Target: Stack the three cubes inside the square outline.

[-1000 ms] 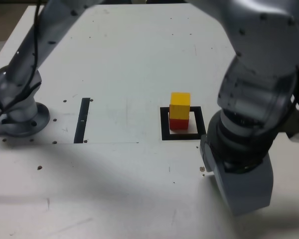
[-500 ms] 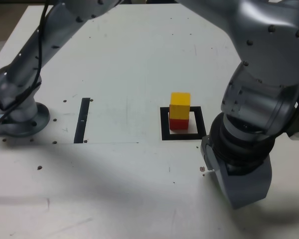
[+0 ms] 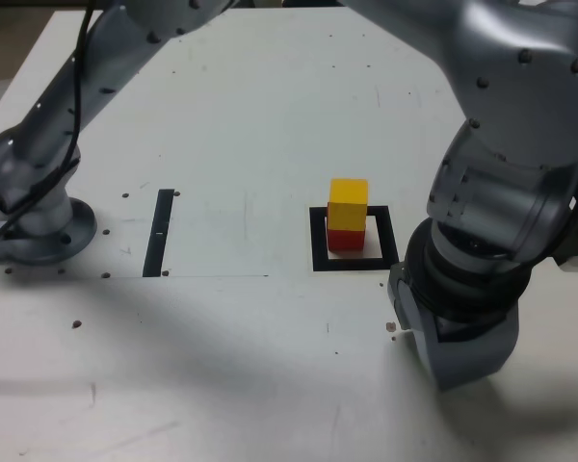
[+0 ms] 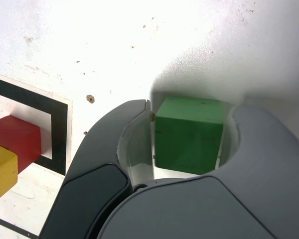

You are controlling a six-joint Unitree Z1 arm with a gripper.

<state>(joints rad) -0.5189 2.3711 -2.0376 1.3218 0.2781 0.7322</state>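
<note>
The green cube (image 4: 189, 134) sits on the white table between my gripper (image 4: 192, 108) jaws, which press on its two opposite sides. In the exterior view that cube is hidden under the arm's grey end (image 3: 462, 337), which hangs low to the right of and nearer than the square outline (image 3: 318, 241). Inside the outline the yellow cube (image 3: 348, 192) stands on the red cube (image 3: 344, 239). The wrist view catches the same stack beside the gripper, with the red cube (image 4: 17, 137), the yellow cube (image 4: 0, 169) and the outline (image 4: 30, 97) a short way from the jaws.
A thin black strip (image 3: 159, 231) lies on the table at the exterior view's left, near the arm's base (image 3: 39, 226). The arm's large grey links arch over the table's back and right side. Small dark specks dot the surface.
The arm's end has shifted slightly on the exterior view's right, its lower edge now sitting a little higher in the picture. The yellow-on-red stack has not moved.
</note>
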